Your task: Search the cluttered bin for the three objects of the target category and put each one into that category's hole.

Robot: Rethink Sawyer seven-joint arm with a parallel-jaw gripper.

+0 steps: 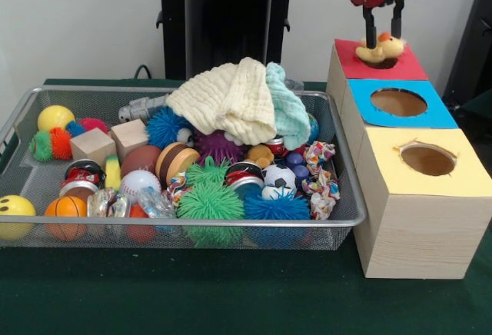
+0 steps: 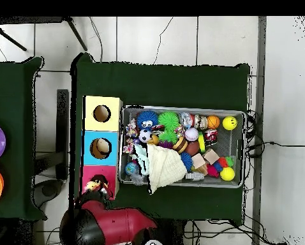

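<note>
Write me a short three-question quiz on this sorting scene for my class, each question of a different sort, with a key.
1. True or false: the yellow duckling lies on the hole with the red surround.
2. Multiple choice: what is draped over the clutter at the back of the wire mesh bin? A) a pale yellow cloth B) a newspaper C) a plastic bag
3. Fill in: the box nearest the camera in the front view has a hole with a ____ surround.

Key: 1 true: the gripper hangs just above it, fingers apart. 2 A, with a mint green cloth beside it. 3 yellow.
</note>
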